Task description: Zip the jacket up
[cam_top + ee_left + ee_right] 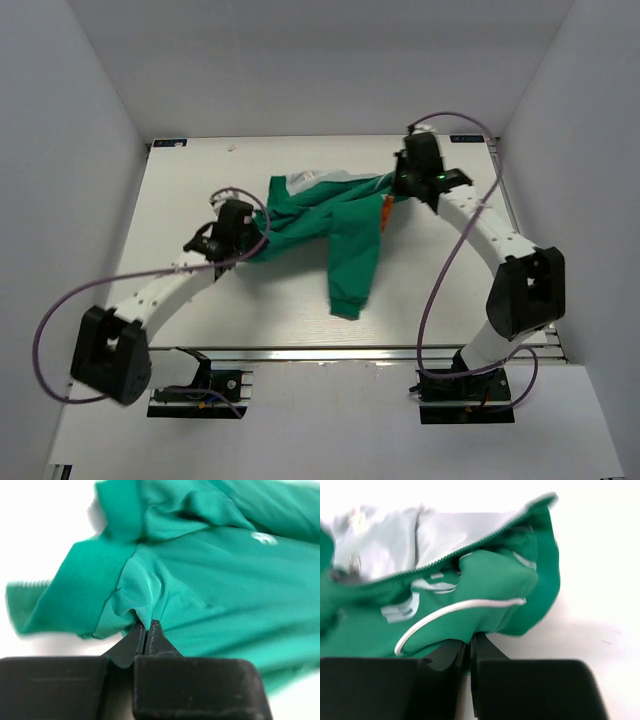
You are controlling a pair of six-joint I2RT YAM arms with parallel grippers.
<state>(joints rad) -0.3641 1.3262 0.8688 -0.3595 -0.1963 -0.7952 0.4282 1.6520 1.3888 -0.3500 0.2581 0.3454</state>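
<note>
White-walled enclosure [80,150], pale tabletop [250,320] as the work surface. Above its far half hangs the small green zip-front jacket [330,225], crumpled, spanning the gap between the two arms, front unzipped. Light grey lining [445,535] exposed along the far edge, with open zipper teeth [470,555] running just beside it. Orange chest patch [386,212] sits toward the right end. One sleeve [350,285] trails toward the near edge, cuff flat on the surface. Thin white piping [455,607] curves just above the right fingertips.

At the garment's left end, the left gripper [146,625]: jaws pressed together, a fold of green fabric nipped at the tips, beside the ribbed band [75,595]. At the right end, the right gripper [469,641]: jaws likewise closed, green fabric caught below the piping. Purple cables [440,270] loop from both arms.
</note>
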